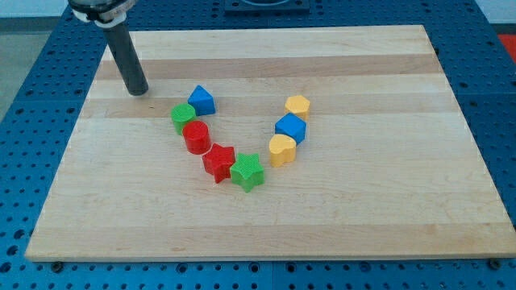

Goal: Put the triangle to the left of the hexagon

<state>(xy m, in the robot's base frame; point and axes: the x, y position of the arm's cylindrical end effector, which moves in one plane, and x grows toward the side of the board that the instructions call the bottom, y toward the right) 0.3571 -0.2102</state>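
Observation:
The blue triangle (201,100) sits on the wooden board (339,201), left of centre, touching the green block (183,118) below it. The yellow hexagon (297,105) lies well to the right of the triangle. My tip (138,92) rests on the board to the left of the blue triangle, a short gap away, slightly higher in the view. It touches no block.
A red cylinder (196,137), a red star (218,162) and a green star (247,171) curve down from the green block. A blue cube (290,127) and a yellow heart (281,149) sit below the hexagon.

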